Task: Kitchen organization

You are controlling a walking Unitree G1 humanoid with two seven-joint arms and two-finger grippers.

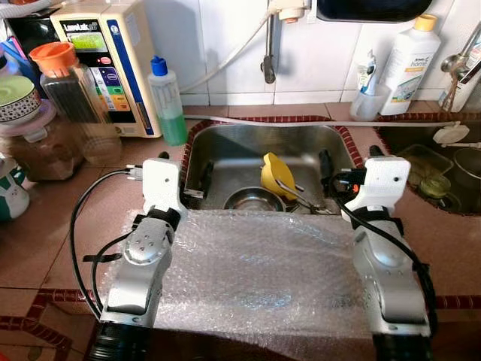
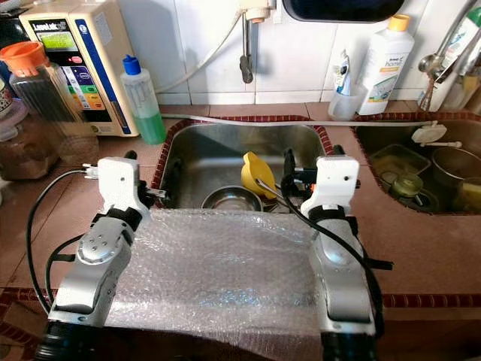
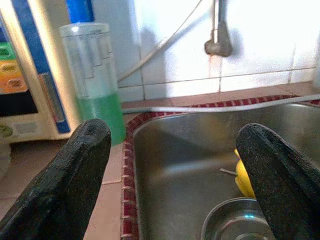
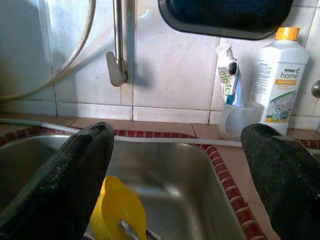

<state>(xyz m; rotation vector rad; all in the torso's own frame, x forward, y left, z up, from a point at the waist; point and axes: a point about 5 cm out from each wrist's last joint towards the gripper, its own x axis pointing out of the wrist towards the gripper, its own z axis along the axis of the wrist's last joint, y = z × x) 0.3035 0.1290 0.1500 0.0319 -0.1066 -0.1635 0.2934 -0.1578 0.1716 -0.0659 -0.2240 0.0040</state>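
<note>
both arms reach out over a sheet of bubble wrap [image 1: 255, 271] that lies on the counter in front of the sink [image 1: 225, 158]. the left gripper [image 3: 175, 185] is at the sink's left edge, its fingers wide apart and holding nothing. the right gripper [image 4: 180, 185] is at the sink's right edge, fingers wide apart too. in the sink sit a yellow cup [image 1: 276, 174], a metal bowl [image 1: 252, 200] and a spoon [image 1: 293, 194]. a green soap bottle [image 1: 168, 101] stands just beside the sink.
</note>
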